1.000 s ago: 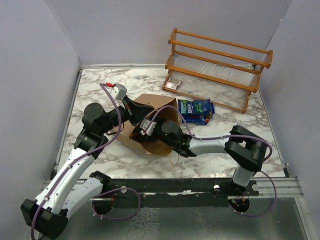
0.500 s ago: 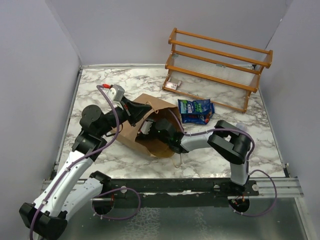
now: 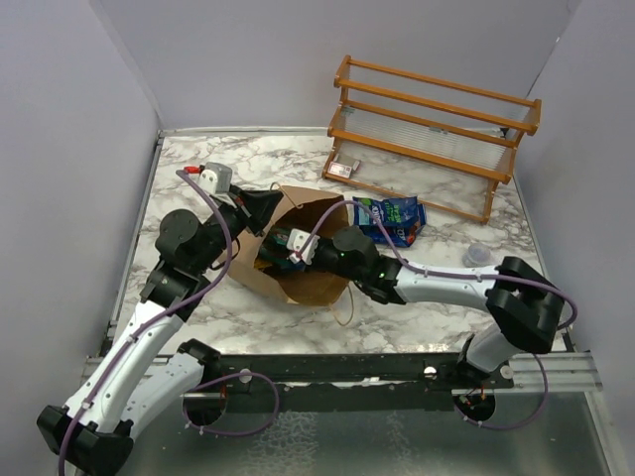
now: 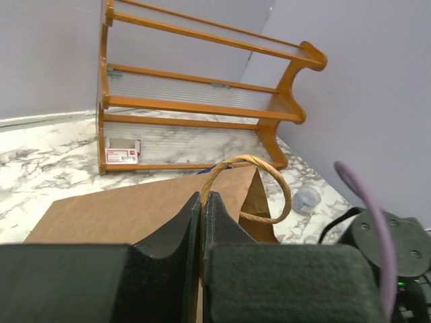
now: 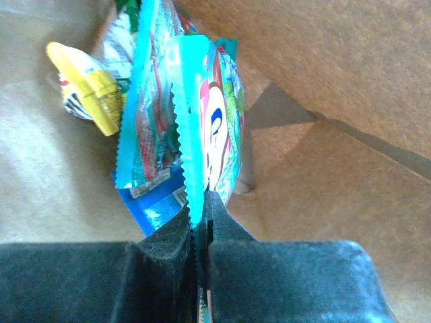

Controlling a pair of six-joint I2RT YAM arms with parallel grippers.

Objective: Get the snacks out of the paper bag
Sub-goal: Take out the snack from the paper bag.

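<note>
The brown paper bag (image 3: 316,266) lies on its side with its mouth toward the right. My left gripper (image 3: 272,205) is shut on one of the bag's handles, holding the mouth up; in the left wrist view the jaws (image 4: 202,202) pinch the twisted loop handle (image 4: 269,176). My right gripper (image 3: 276,248) reaches into the mouth. In the right wrist view it (image 5: 200,222) is shut on the crimped edge of a teal snack packet (image 5: 202,121). A yellow packet (image 5: 84,84) lies deeper inside. A blue packet (image 3: 389,220) lies outside, right of the bag.
A wooden shelf rack (image 3: 437,129) stands at the back right, with a small pale box (image 3: 342,170) at its left foot. A small clear cup (image 3: 478,255) sits on the marble table right of the bag. Grey walls close in on three sides.
My right gripper has shut on the teal packet inside the bag, and that arm's elbow has swung right. My left gripper has shifted slightly left, still holding the bag's handle.
</note>
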